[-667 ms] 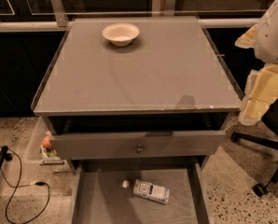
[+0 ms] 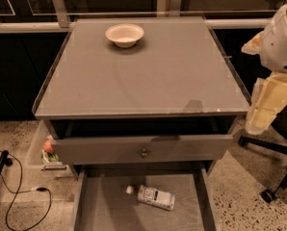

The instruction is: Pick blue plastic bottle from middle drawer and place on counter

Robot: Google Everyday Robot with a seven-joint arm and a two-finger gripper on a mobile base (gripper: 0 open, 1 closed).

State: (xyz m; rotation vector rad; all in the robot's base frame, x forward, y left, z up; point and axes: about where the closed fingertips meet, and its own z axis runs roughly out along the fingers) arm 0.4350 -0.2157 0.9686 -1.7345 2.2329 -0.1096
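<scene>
The blue plastic bottle (image 2: 152,197) lies on its side on the bare floor of the open middle drawer (image 2: 102,211), with its white cap pointing left. The grey counter (image 2: 148,76) above carries a white bowl (image 2: 124,34) near its back edge. My gripper (image 2: 267,105) hangs at the right of the cabinet, off the counter's right front corner, well above and to the right of the bottle. It holds nothing that I can see.
A grey drawer front with a round knob (image 2: 144,152) stands slightly pulled out above the middle drawer. A chair base with castors (image 2: 268,192) is on the floor at the right. A clear bin (image 2: 45,150) and a black cable (image 2: 18,196) are at the left.
</scene>
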